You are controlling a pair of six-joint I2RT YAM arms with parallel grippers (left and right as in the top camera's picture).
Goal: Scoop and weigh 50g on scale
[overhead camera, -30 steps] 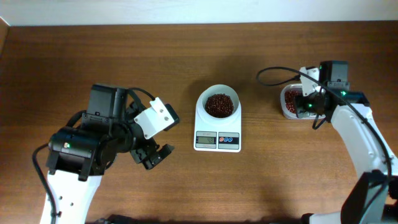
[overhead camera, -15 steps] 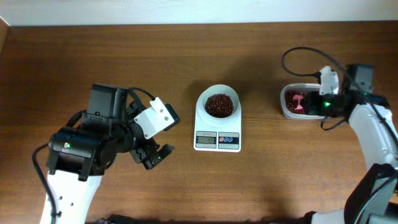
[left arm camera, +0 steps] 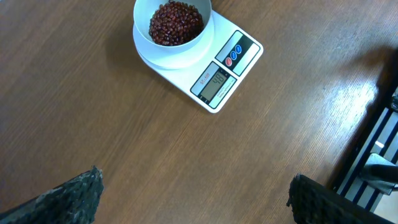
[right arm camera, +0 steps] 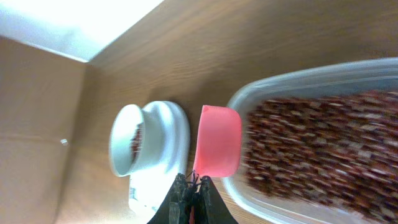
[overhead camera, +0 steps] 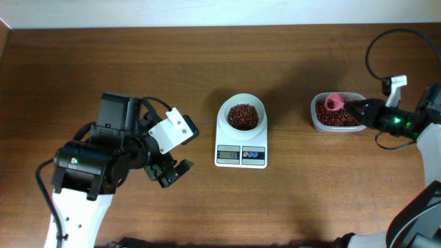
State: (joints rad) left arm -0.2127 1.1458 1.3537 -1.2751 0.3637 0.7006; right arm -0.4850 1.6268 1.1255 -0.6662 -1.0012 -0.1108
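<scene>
Scale (overhead camera: 240, 140) stands between the two arms, display end toward the robot, its bowl (overhead camera: 240, 116) holding red beans (overhead camera: 242, 117). Left of the scale, the left gripper (overhead camera: 172, 172) hangs wide open and empty: the nearer arm, but idle. Right of the scale, across open tabletop (overhead camera: 289, 141), the right gripper (overhead camera: 360, 109) is clamped on a pink scoop (overhead camera: 334, 102) over the scale-side end of the bean tub (overhead camera: 315, 118). Any top-up would likely travel straight left over that rim, with nothing in between.
</scene>
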